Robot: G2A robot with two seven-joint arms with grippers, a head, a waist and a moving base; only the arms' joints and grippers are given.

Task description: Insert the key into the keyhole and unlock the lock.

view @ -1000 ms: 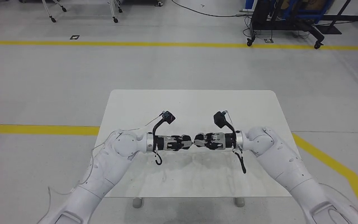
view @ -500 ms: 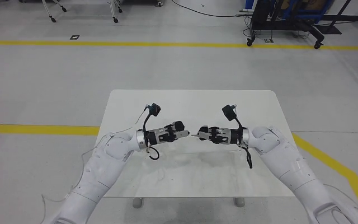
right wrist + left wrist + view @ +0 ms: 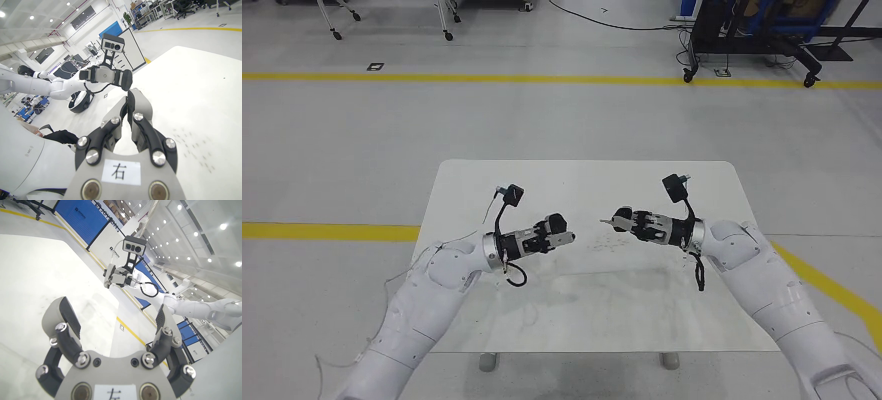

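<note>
Key (image 3: 603, 218): a thin pale sliver sticking out past the tips of my right pincer (image 3: 614, 219), aimed across toward my left arm. It is too small for me to make out its teeth or head. In the right wrist view my own fingers hide nearly all of it.

Right pincer: clenched on the key, with the pads pressed together and only a slit between them. It hangs in the air over the table (image 3: 682, 300), right of the middle, clear of the top.

Left pincer (image 3: 113, 306): released, with the fingers spread wide and the ribbed pads (image 3: 70, 315) bare. It also hangs over the table, left of the middle, tips turned toward the right pincer.

Between them: the two pincers face each other but stay apart, with table top below the gap. In the top view my left tips sit a little nearer my body than the right tips.

Wrists: each carries a black camera on a bracket, right cam (image 3: 134, 246) and left cam (image 3: 112, 44).

Table: white with rounded corners, and faint grey scuffs (image 3: 191, 144) on the top.

Floor: pale, with a yellow line (image 3: 332, 231) running past the table on both sides.
</note>
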